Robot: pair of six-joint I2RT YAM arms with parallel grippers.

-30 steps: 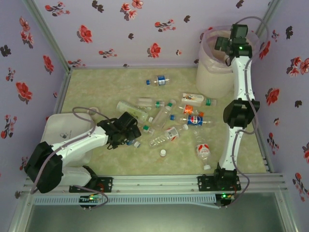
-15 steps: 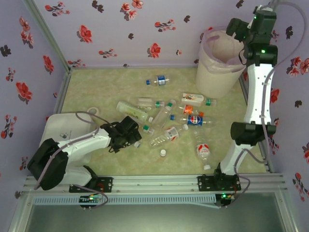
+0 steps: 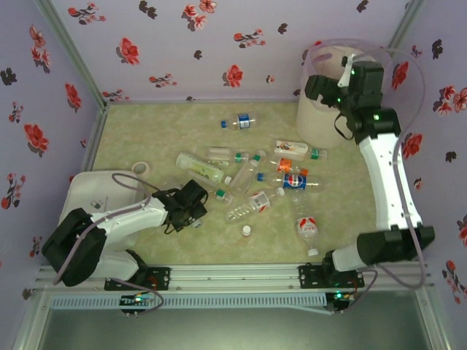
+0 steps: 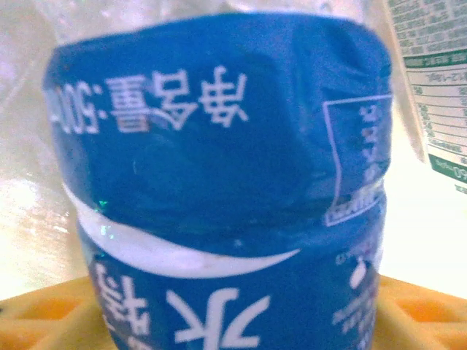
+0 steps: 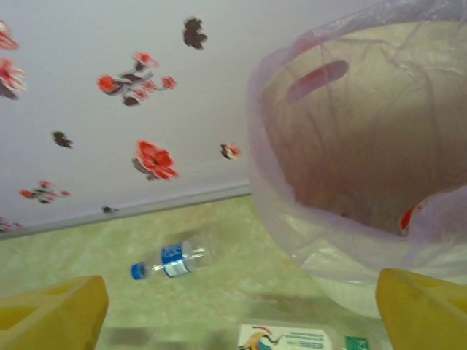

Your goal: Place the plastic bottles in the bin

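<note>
Plastic bottles (image 3: 292, 181) lie scattered mid-mat (image 3: 146, 138), reaching close to the bin (image 3: 318, 125) in the far right corner. Left gripper (image 3: 194, 210) pinches one blue-labelled bottle (image 4: 219, 182) at the pile's near edge. Right gripper (image 3: 319, 86) hangs by the bin's rim, fingers spread wide, empty.

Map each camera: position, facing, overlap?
Top external: above and behind, looking down on the pale green table; left arm and right arm show.
Left wrist: on the left end effector, close on a blue-labelled clear plastic bottle between yellow fingers.
Right wrist: on the open right end effector, facing the far wall and pink-bagged round bin.
Shared: top and right wrist catch that bin and a blue-capped clear bottle.
</note>
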